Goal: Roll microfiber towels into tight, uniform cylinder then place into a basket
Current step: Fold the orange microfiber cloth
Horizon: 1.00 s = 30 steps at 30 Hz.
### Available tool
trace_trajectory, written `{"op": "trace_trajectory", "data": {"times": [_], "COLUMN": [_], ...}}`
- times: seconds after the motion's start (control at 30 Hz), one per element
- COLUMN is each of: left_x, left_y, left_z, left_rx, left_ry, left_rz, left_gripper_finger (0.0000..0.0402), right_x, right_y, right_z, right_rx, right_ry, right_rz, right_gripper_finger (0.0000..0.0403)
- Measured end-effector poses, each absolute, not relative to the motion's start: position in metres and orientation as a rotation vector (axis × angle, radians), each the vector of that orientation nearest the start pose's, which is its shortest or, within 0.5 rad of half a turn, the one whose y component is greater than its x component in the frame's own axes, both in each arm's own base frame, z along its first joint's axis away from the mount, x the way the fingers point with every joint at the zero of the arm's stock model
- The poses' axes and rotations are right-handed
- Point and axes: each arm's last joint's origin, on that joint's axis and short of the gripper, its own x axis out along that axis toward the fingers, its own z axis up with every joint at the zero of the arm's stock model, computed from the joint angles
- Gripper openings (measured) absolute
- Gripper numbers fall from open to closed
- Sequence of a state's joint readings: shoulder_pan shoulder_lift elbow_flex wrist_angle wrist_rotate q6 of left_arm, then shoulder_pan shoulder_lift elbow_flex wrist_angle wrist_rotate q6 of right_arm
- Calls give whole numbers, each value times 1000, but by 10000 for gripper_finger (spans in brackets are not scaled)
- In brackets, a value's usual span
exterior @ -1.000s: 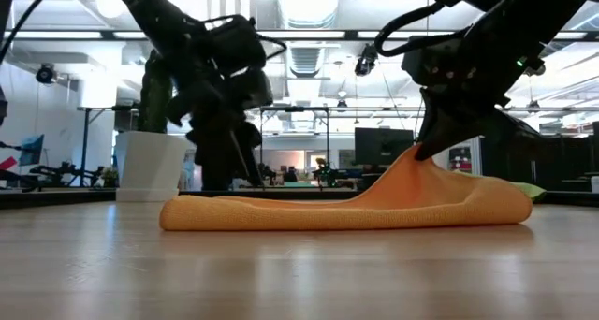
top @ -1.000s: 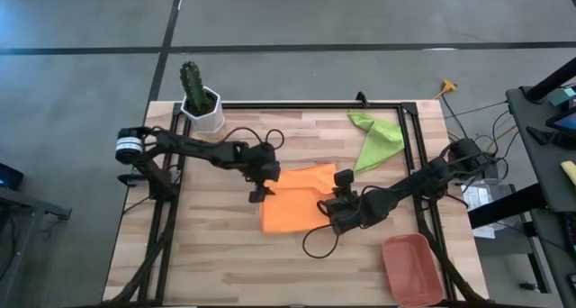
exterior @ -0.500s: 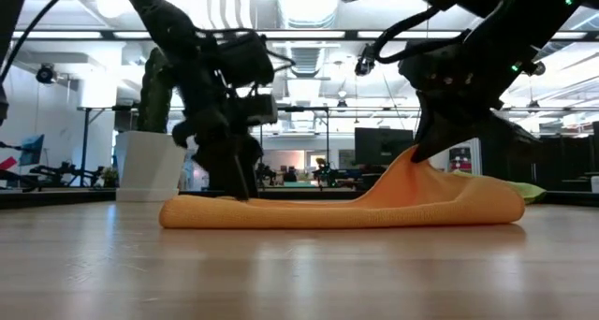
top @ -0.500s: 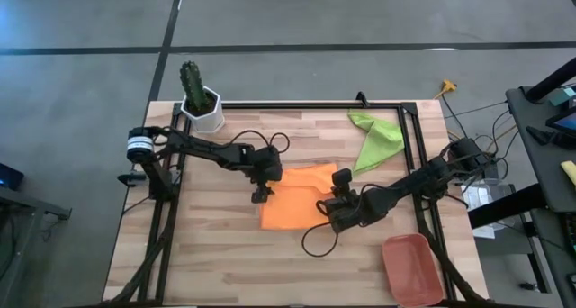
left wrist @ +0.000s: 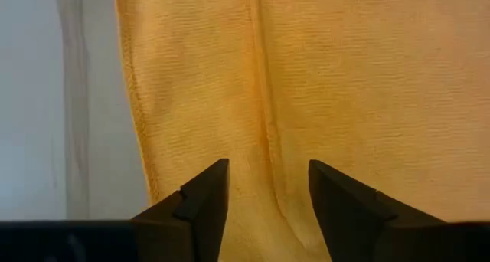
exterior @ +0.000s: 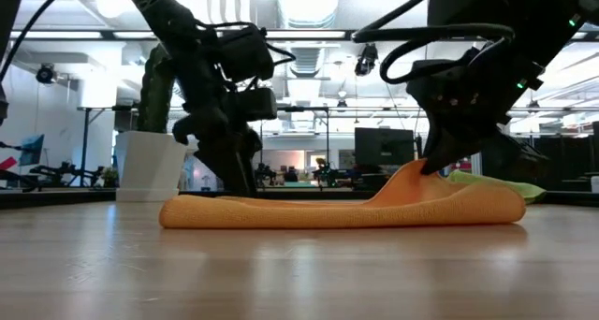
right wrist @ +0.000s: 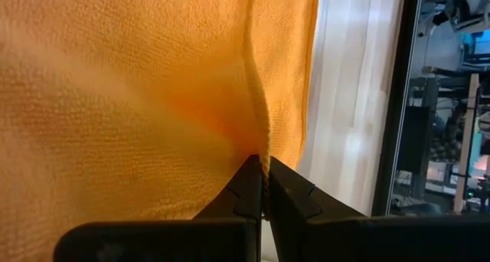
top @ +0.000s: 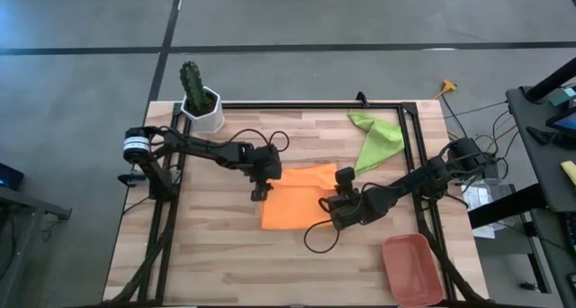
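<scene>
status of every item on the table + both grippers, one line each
orange towel: lying mostly flat, not rolled, one edge pinched up into a peak
green towel: crumpled at the far side of the table, untouched
basket: at the near right corner, nothing in it
left gripper: fingers apart, down over the orange towel's left edge
right gripper: shut on a fold of the orange towel
cactus pot: upright at the far left corner

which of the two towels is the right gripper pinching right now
The orange towel mid-table: the right gripper is shut on a fold of it. The green towel lies untouched near the far edge.
</scene>
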<state>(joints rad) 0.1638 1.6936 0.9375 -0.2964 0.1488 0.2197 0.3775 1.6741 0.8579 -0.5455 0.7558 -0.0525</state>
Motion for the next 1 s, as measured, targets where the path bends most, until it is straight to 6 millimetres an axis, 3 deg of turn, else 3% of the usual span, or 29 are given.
{"op": "trace_trajectory", "data": {"times": [0.43, 0.8, 1.0], "left_x": [319, 320, 321], "left_y": [46, 46, 42], "left_z": [143, 152, 145], "left_rx": [-27, -18, -29], "left_ry": [1068, 1038, 1063], "left_rz": [-183, -178, -206], "left_gripper_finger": [162, 161, 108], "right_x": [266, 267, 266], "right_y": [83, 83, 83], "right_z": [142, 142, 140], "right_rx": [-775, -772, -777], "right_ry": [1158, 1148, 1152], "right_rz": [-292, -291, -293], "right_gripper_finger": [9, 9, 9]}}
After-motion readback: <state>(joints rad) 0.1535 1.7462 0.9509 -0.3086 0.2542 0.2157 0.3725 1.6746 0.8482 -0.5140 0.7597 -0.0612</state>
